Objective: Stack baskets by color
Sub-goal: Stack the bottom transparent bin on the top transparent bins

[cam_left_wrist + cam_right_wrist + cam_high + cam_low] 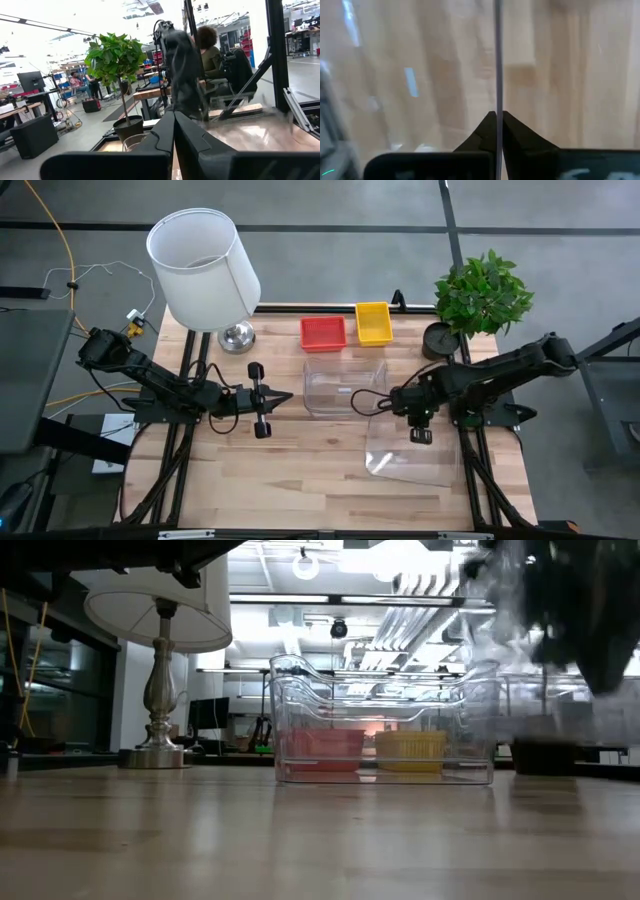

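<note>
A red basket (323, 332) and a yellow basket (373, 323) rest side by side on their bases at the table's far edge. In front of them stand nested clear tubs (344, 385), which the low view shows at the centre (380, 730). My right gripper (421, 434) is shut on another clear tub (410, 452) toward the near right. This tub appears blurred at the upper right of the low view (505, 630). My left gripper (287, 396) hovers shut and empty, left of the standing tubs. My right gripper pinches the thin clear wall (498, 75) of the tub between its two fingers, at the wall's top edge. The fingers come from above, slanting steeply down. The tub hangs tilted below them; whether its lower edge touches the table I cannot tell.
A lamp (205, 265) with a white shade stands at the far left and a potted plant (482, 292) at the far right. Bare wood lies along the near half of the table (300, 480). People sit in the room beyond the table.
</note>
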Available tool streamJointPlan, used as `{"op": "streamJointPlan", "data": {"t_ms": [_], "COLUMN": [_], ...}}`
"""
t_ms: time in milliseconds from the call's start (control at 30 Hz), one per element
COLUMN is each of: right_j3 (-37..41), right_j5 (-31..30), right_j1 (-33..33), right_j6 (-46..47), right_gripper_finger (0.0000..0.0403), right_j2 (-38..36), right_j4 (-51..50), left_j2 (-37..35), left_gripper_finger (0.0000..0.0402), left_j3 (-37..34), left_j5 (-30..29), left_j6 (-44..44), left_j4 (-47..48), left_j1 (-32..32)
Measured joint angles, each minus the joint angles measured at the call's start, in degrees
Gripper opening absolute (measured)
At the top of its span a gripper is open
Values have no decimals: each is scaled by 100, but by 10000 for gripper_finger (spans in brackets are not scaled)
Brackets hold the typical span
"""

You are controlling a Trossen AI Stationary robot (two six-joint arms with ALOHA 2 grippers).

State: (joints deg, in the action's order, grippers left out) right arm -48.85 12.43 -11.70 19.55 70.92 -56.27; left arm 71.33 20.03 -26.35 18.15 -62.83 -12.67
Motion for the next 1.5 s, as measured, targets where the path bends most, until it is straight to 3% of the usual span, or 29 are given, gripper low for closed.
{"op": "streamJointPlan", "data": {"t_ms": [233,467,633,1033,1267,1500], "right_j3": [-1449,-2951,-4066,-6843,-7827,-7933], "right_j5": [125,-1051,-1484,-1585,-1549,-1469], "right_j1": [-308,-230,242,1546,2143,2508], "right_j6": [97,-568,-1312,-3043,-3644,-4001], "right_gripper_finger": [0,0,0,0,0,0], "right_j2": [-44,218,1000,3032,3779,4180], "right_j4": [-67,-673,-1521,-2961,-3144,-3243], "left_j2": [0,0,-25,-300,-591,-608], "left_gripper_finger": [1,0,0,0,0,0], "left_j3": [0,0,0,-1,0,-2], "left_j5": [1,31,13,-2,-202,-500], "left_j6": [-2,-285,-215,291,520,654], "left_j4": [0,-2,6,7,3,188], "left_j1": [-1,-75,-199,-874,-1386,-1525]}}
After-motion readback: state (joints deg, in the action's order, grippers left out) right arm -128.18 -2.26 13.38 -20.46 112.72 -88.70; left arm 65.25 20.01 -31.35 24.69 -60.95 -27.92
